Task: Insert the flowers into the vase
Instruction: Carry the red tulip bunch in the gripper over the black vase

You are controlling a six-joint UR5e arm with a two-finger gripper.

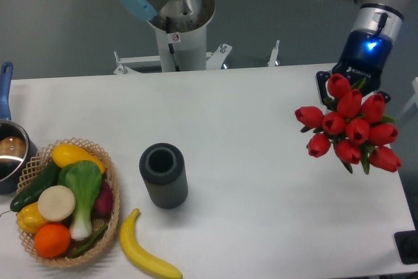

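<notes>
The flowers (349,132), a tight bunch of red tulip buds with green leaves, hang at the right side of the table, buds turned toward the camera and stems hidden behind them. My gripper (353,93) sits just above and behind the bunch and appears shut on it; the fingertips are mostly hidden by the buds. The vase (163,174), a short dark ribbed cylinder with an open round mouth, stands upright at the front left-centre of the table, far to the left of the flowers.
A woven basket (115,191) of produce stands at the front left, with a banana (147,258) lying beside it, just below the vase. A pot (10,155) with a blue handle is at the left edge. The robot base (176,24) stands at the back.
</notes>
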